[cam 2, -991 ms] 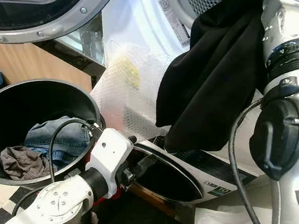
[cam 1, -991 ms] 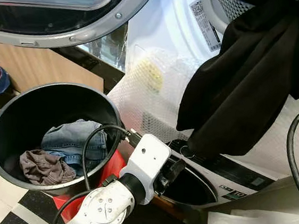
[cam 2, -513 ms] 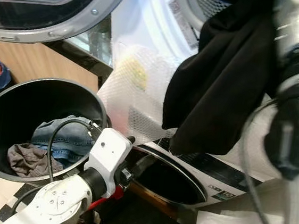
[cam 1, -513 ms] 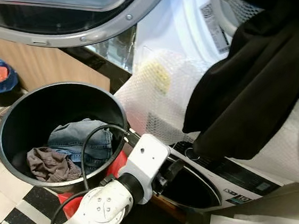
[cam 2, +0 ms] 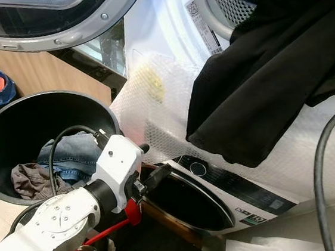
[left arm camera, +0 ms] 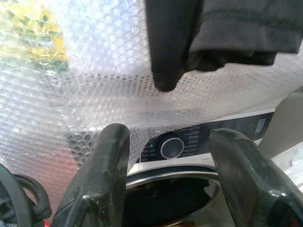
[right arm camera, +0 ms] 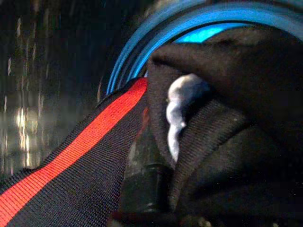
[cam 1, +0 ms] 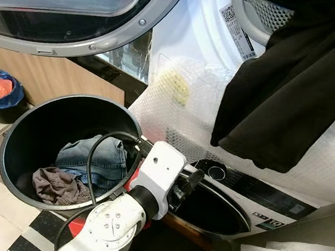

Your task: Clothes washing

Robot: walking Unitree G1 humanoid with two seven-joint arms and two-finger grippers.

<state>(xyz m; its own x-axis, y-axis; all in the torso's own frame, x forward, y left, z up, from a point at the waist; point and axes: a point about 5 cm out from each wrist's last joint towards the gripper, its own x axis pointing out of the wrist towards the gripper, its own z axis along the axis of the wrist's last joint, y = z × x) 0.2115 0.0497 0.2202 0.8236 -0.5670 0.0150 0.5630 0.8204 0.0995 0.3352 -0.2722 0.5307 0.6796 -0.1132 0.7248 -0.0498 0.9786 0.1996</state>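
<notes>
My right gripper (right arm camera: 156,189) is clamped on the black garment with a red stripe (cam 1: 291,84), which hangs at the far right against the white washing machine drum opening (cam 1: 256,18). My left gripper (left arm camera: 165,189) is spread wide and empty, low near the control panel dial (left arm camera: 172,147). At near left, the round black laundry basket (cam 1: 24,122) holds blue jeans (cam 1: 89,159) and a brown cloth (cam 1: 56,184).

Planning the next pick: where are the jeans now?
In the black bin at the robot's lower left, the jeans lie beside a brown garment, behind the left arm's cable.
</notes>
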